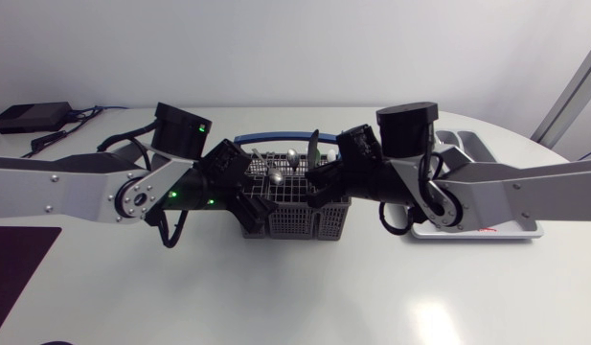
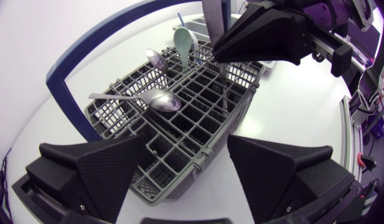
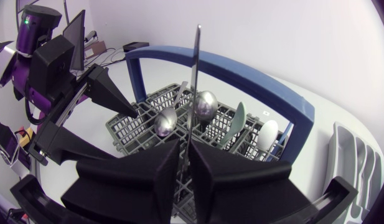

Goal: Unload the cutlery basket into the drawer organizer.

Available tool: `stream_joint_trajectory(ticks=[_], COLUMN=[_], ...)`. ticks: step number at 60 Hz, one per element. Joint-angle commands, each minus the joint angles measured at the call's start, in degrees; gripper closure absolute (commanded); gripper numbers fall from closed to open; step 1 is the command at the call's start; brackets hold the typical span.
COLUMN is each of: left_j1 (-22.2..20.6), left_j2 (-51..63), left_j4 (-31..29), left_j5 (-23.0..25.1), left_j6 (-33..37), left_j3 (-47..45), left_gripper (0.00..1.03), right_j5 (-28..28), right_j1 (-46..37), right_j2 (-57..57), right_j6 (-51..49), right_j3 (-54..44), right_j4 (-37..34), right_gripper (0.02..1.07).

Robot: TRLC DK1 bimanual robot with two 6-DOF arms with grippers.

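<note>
Cutlery basket (image 2: 198,118) lies ahead of your released left jaws, its near corner hidden. Your right jaws clench an upright knife (image 3: 196,68), lower end unseen.

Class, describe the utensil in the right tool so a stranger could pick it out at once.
Find the grey cutlery basket with the blue handle in the middle of the table. Over it, the right tool pinches one utensil upright. It is a flat, straight strip, likely a knife, while its neighbours are round-bowled spoons.
</note>
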Motion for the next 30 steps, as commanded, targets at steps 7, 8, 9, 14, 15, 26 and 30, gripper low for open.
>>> stream_joint_trajectory(ticks=[7, 8, 9, 14, 15, 26, 30], left_j1=[-0.7, -0.8, -0.8, -0.9, -0.9, -1.4, -1.6], left_j2=[1.0, 1.0, 1.0, 1.1, 1.1, 1.3, 1.3], left_j4=[0.3, 0.3, 0.3, 0.3, 0.3, 0.3, 0.3], left_j5=[-0.5, -0.6, -0.6, -1.1, -1.2, -1.7, -1.8], left_j6=[0.2, 0.2, 0.2, 0.2, 0.2, 0.2, 0.2], left_j3=[-0.5, -0.5, -0.5, -0.4, -0.3, -0.3, -0.2], left_gripper=[0.13, 0.13, 0.13, 0.13, 0.13, 0.13, 0.13], right_j5=[2.8, 3.1, 3.3, 3.9, 4.0, 5.1, 5.1], right_j1=[1.4, 1.4, 1.5, 1.8, 1.8, 2.5, 2.5], right_j2=[-2.9, -3.3, -3.6, -5.5, -5.8, -8.0, -8.9], right_j6=[-1.6, -1.6, -1.6, -1.6, -1.6, -1.6, -1.6], right_j3=[-3.0, -3.2, -3.2, -4.1, -4.3, -5.0, -5.2], right_j4=[1.7, 1.7, 1.8, 2.0, 2.0, 2.7, 2.9], right_gripper=[0.97, 0.97, 0.97, 0.97, 0.97, 0.97, 0.97])
